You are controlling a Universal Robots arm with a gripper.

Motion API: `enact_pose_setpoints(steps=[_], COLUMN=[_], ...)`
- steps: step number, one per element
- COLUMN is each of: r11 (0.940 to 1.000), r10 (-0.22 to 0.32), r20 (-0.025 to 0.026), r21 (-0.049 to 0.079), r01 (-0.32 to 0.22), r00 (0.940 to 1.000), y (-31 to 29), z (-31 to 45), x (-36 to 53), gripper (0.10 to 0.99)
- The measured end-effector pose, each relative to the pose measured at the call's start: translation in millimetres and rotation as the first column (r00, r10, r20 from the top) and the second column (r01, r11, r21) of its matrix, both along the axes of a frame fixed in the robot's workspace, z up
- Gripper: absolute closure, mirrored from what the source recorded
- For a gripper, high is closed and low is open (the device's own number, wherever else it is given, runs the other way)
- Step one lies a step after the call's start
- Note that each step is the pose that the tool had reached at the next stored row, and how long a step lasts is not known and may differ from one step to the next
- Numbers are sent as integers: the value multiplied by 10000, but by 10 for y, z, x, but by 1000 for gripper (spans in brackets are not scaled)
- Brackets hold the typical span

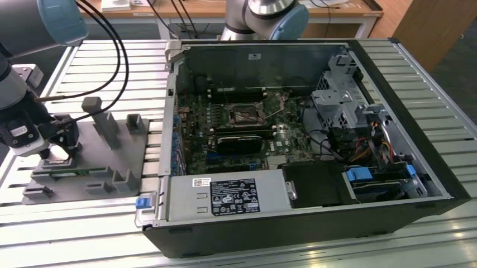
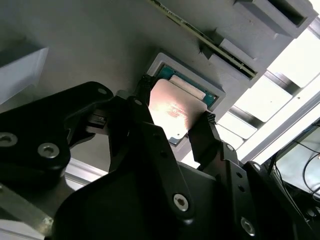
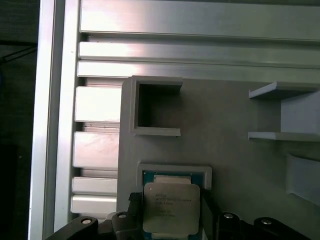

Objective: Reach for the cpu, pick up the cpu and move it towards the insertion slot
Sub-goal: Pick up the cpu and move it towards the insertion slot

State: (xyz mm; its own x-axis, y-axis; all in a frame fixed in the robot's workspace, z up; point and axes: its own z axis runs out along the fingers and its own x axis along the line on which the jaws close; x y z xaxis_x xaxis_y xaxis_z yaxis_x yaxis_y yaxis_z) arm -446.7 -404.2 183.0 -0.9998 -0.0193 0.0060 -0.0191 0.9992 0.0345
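Jaws clasp cpu [image 3: 171,207] at recess [image 3: 175,169]

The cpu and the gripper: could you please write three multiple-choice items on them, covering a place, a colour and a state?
1. Where is the gripper? A inside the computer case; B over the fixture at the exterior view's left; C above the power supply.
2. What colour is the fixture? A red; B yellow; C grey.
3. How is the cpu? A flanked by the fingers on two opposite sides; B seated in the insertion slot; C lying on table slats.
Answers: B, the exterior view shows it there; C, grey in both wrist views; A, a finger at each side in the second wrist view.
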Motion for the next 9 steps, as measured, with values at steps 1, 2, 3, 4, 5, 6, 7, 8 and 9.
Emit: enact_pose_setpoints(steps=[1, 2, 3, 4, 5, 6, 7, 8, 9], r11=[10000, 10000, 10000, 10000, 10000, 10000, 10000, 10000, 10000], r10=[0, 0, 0, 0, 0, 0, 0, 0, 0], r20=[1, 1, 1, 1, 0, 0, 1, 1, 0], r21=[1, 1, 1, 0, 0, 0, 0, 1, 0], r01=[0, 0, 0, 0, 0, 0, 0, 0, 0], r00=[10000, 10000, 10000, 10000, 10000, 10000, 10000, 10000, 10000], y=[0, 1, 1, 1, 1, 1, 1, 1, 1], z=[-1, -1, -1, 0, 0, 0, 0, 0, 1], x=[0, 0, 0, 0, 1, 1, 1, 1, 1], gripper=[514, 514, 514, 514, 529, 545, 545, 545, 545])
